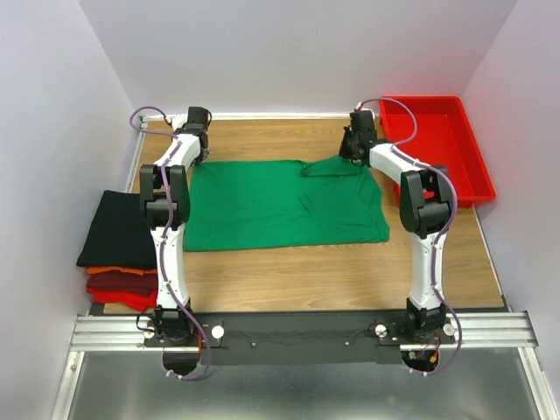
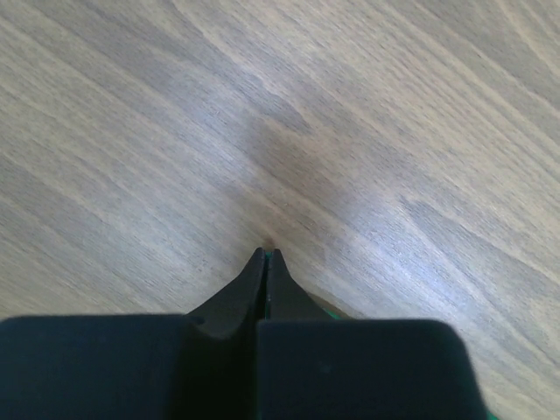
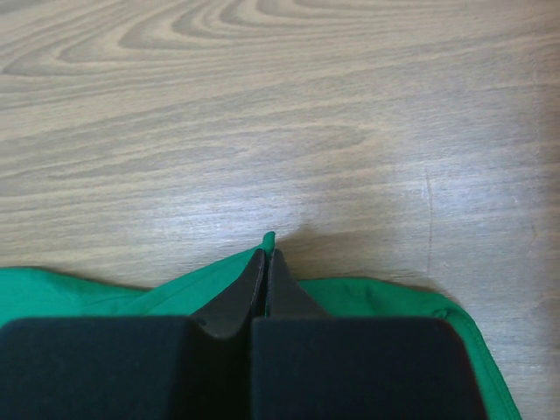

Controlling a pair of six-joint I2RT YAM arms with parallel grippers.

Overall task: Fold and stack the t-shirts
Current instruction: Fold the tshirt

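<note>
Garment in hand: green t-shirt (image 1: 280,206), spread flat mid-table. Right gripper (image 3: 266,245) is clamped on its far right edge, evidently to draw a fold. Left gripper (image 2: 265,254) is closed at the far left corner; hold on cloth unconfirmed. Folded stack (image 1: 118,254) lies left.

Spread flat, the green t-shirt (image 1: 280,203) is a plain bright green with no print. The folded stack runs black t-shirt (image 1: 118,229), orange t-shirt (image 1: 122,270), dark red t-shirt (image 1: 115,284) and bright red t-shirt (image 1: 127,300), all plain. The tray (image 1: 477,166) is glossy red. The table (image 1: 350,271) is light brown with streaky wood grain. The left arm (image 1: 171,254) and right arm (image 1: 424,262) are white with black joints. The left gripper (image 2: 265,254) and right gripper (image 3: 267,254) are matte black
</note>
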